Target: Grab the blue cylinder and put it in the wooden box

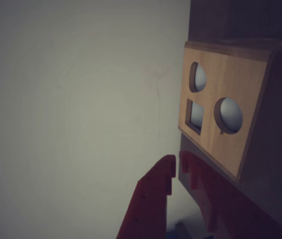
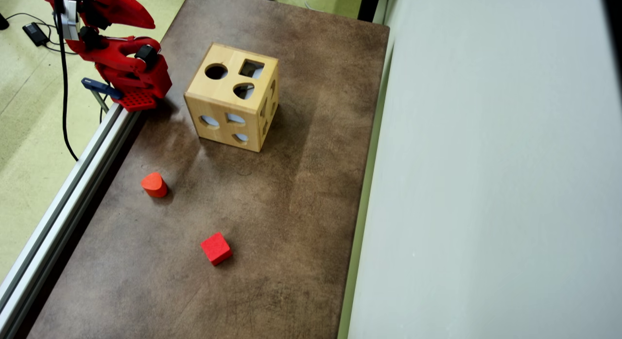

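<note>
The wooden box (image 2: 232, 102) is a light-wood cube standing on the brown table, with a round, a square and a rounded hole in its top face. In the wrist view the wooden box (image 1: 230, 124) fills the right side, close beyond my fingertips. My red gripper (image 1: 177, 162) is shut, its tips nearly touching, and nothing shows between them. Seen from overhead, the arm is folded at the table's top left corner, with the gripper (image 2: 148, 22) held up to the left of the box. The blue cylinder is out of view in both views.
An orange-red rounded block (image 2: 154, 184) and a red cube (image 2: 216, 248) lie on the table (image 2: 291, 208) in front of the box. A metal rail (image 2: 73, 193) runs along the left edge. A pale wall (image 2: 486, 183) borders the right side. A blue clamp (image 2: 99, 86) holds the arm's base.
</note>
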